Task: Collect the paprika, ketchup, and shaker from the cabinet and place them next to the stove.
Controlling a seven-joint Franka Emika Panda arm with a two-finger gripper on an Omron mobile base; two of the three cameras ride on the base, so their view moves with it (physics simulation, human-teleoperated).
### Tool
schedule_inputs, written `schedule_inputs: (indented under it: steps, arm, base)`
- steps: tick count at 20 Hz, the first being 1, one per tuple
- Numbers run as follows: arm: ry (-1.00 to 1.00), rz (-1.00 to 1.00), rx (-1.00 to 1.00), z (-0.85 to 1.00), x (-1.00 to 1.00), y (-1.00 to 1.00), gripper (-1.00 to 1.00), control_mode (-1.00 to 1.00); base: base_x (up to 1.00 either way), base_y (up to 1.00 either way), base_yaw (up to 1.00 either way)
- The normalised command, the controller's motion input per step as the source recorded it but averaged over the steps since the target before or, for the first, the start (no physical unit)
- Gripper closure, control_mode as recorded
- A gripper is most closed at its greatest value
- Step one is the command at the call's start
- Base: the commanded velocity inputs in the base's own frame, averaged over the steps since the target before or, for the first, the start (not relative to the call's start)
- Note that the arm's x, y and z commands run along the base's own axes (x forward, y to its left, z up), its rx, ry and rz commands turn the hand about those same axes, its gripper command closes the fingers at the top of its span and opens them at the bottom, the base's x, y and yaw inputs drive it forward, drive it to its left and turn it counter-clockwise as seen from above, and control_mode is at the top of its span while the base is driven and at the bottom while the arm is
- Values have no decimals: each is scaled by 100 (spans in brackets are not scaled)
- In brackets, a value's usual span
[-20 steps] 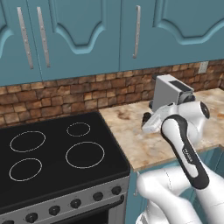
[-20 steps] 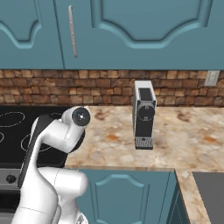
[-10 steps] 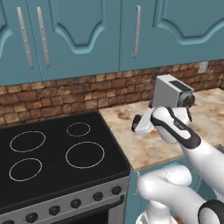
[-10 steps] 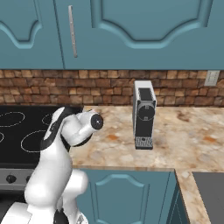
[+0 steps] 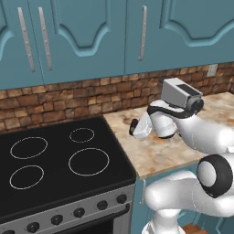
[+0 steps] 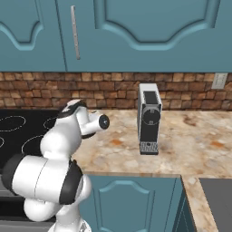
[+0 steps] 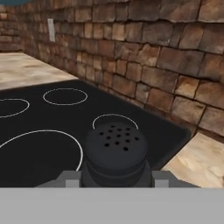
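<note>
Left base view shows the arm in a new pose compared with half a second ago: the forearm is now folded lower and lies across the worktop (image 5: 151, 157), and the hand has turned toward 9 o'clock, to the side of the stove (image 5: 55, 169). One second ago the hand was pointing more down in front of the coffee machine (image 5: 179, 93). The cabinet (image 5: 82, 32) doors are closed as before, and the coffee machine has not moved.

The claw (image 5: 134, 127) now hovers low over the marble worktop, just beside the right edge of the stove, at about 3 o'clock from the rear right burner. In the right base view the wrist points toward the machine side, and the elbow is bent in front of the base.

The hand view shows the shaker (image 7: 116, 153) very close, with its black perforated top between the two finger tips at 6 o'clock. The claw seems clamped on the shaker, but the contact itself is hidden at the bottom of the picture. Behind it lie the black glass with white rings, a strip of worktop at 3 o'clock, and the brick wall (image 7: 166, 57) with a wall socket (image 7: 51, 29) at 11 o'clock.
</note>
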Motion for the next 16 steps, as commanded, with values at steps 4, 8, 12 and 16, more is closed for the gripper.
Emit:
schedule_inputs:
  steps: [4, 8, 12, 16]
  arm:
    - [0, 7, 0, -36, 53, 18, 100, -100]
    - [0, 6, 0, -36, 47, 2, 100, -100]
    - [0, 5, 0, -33, 38, 0, 100, -100]
    - [0, 6, 0, -25, 27, 0, 100, -100]
  base:
    - [0, 0, 0]
    - [0, 0, 0]
    - [0, 0, 0]
    - [0, 0, 0]
